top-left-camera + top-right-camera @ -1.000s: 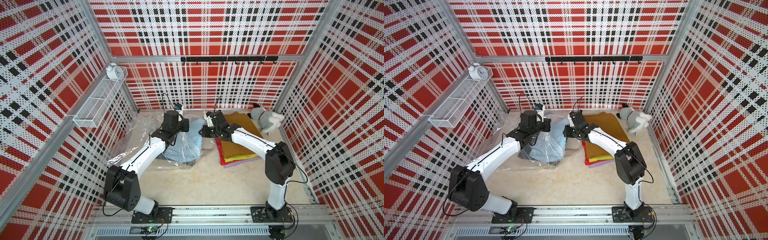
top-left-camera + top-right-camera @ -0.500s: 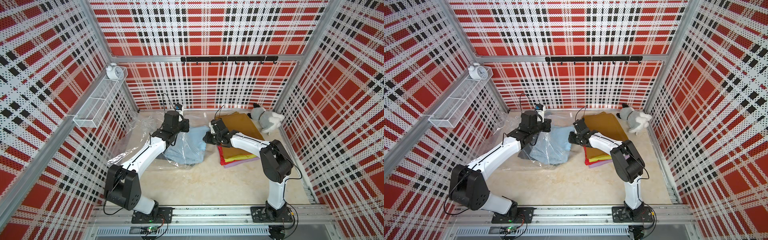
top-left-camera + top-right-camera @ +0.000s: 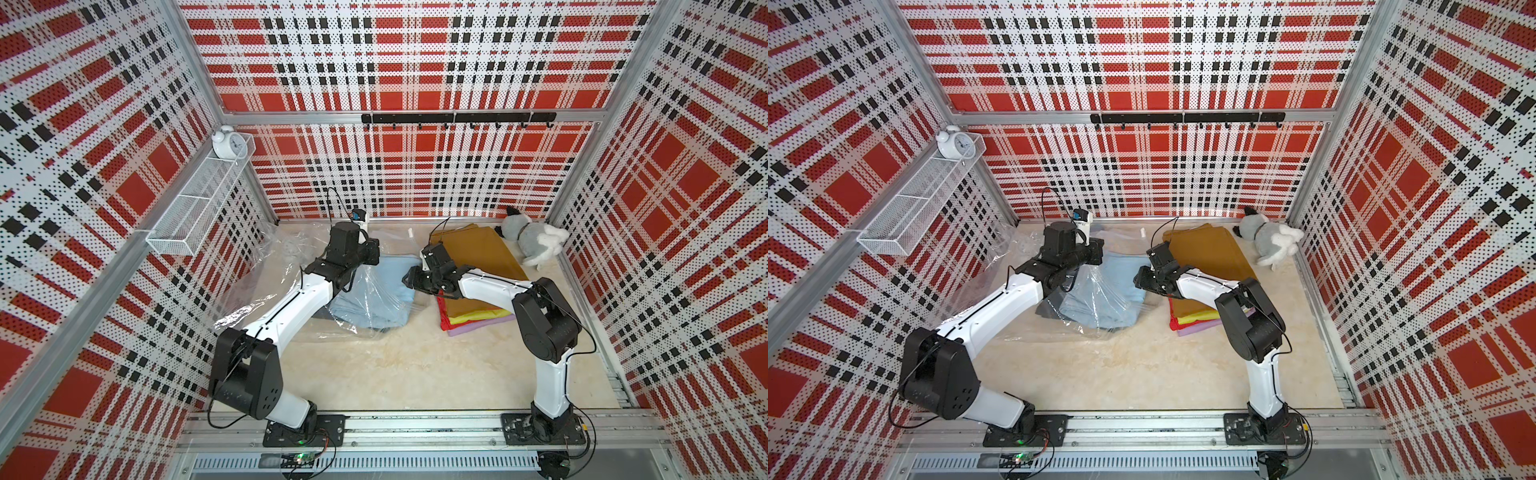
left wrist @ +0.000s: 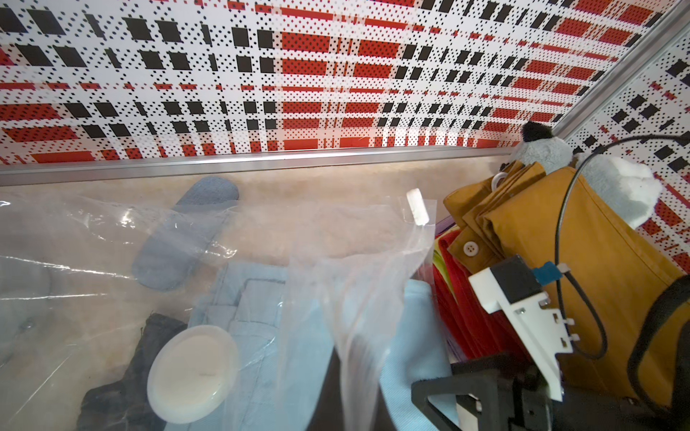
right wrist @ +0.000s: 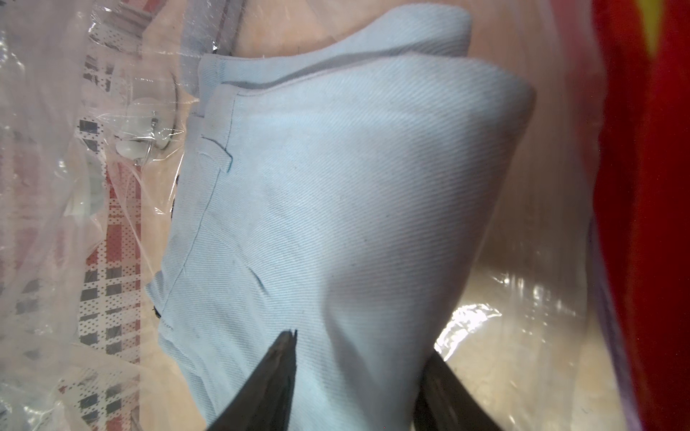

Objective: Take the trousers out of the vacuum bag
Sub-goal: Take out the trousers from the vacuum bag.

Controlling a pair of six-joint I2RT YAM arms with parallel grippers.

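Observation:
The vacuum bag [image 3: 266, 282] [image 3: 992, 274] [image 4: 93, 242] lies crumpled at the back left, its white valve cap [image 4: 192, 373] on top. My left gripper [image 3: 371, 254] [image 3: 1096, 251] is shut on the bag's upper film and holds it up; its fingertips show on either side of the gathered film. Inside the bag lie light blue trousers [image 3: 382, 299] [image 3: 1100, 299] [image 5: 354, 186] over dark grey denim ones [image 4: 123, 373]. My right gripper [image 3: 409, 280] [image 3: 1138, 280] [image 5: 360, 358] is open at the bag's mouth, its jaws either side of the light blue cloth. Mustard brown trousers [image 3: 478, 253] top a pile of red, yellow-green and lilac trousers [image 3: 478, 326] outside the bag.
A grey-white plush toy [image 3: 532, 241] lies in the back right corner beside the pile. A wire shelf [image 3: 199, 203] with a white alarm clock [image 3: 227, 143] hangs on the left wall, and a black hook rail [image 3: 457, 118] runs along the back wall.
My right gripper has come forward and down with the raised edge of the light blue trousers, and its jaws have opened. The left arm still holds the film up.

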